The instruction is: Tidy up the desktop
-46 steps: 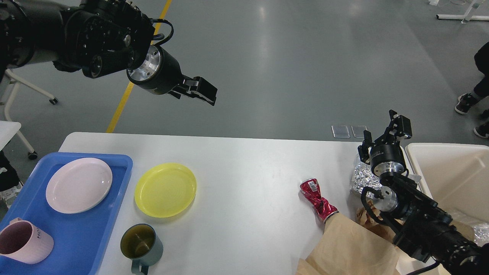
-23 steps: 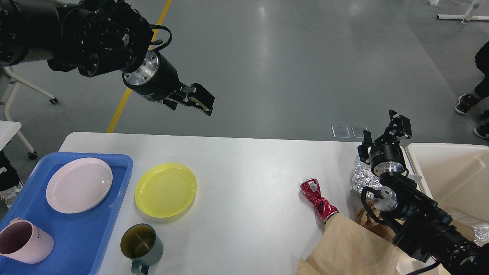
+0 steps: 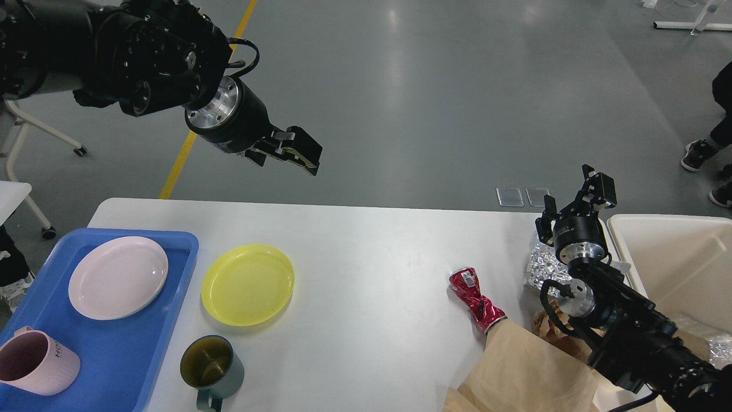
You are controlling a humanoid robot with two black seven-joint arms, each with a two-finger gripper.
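the left gripper [image 3: 297, 153] hangs above the floor beyond the desktop [image 3: 366, 274], jaws near-closed and empty. the right gripper [image 3: 577, 200] stands open beside a crumpled foil ball [image 3: 540, 266] and a crushed red can [image 3: 473, 297].

We see a smooth white table [image 3: 366, 240], glossy plastic yellow plate [image 3: 247, 284] and blue tray [image 3: 123, 355], a crumpled shiny metal can [image 3: 476, 298], wrinkled foil [image 3: 542, 264], and matt brown paper [image 3: 529, 372].
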